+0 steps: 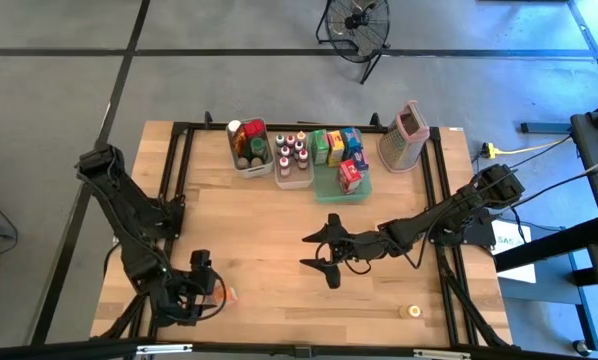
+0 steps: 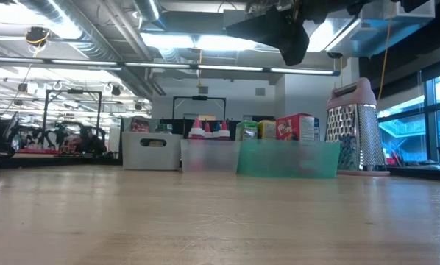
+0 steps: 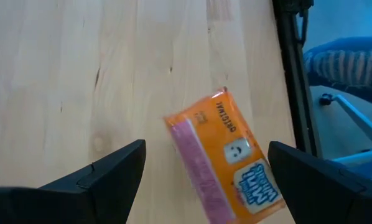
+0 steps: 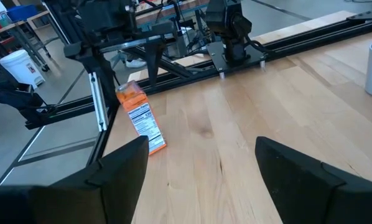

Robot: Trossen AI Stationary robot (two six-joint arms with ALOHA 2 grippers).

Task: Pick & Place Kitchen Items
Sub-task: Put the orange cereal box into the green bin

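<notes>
We see the orange packet (image 3: 226, 158) standing upright on the table (image 1: 269, 225), ahead of and between our left gripper's (image 3: 204, 180) spread fingers, untouched. Our right gripper (image 1: 324, 252) hovers mid-table with fingers also spread, empty, well apart from the packet.

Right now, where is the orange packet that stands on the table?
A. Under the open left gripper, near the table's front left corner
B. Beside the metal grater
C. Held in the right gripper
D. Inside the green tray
A: the orange packet stands upright on the bare wood between the open fingers of the left gripper, untouched, far from the green tray.
</notes>
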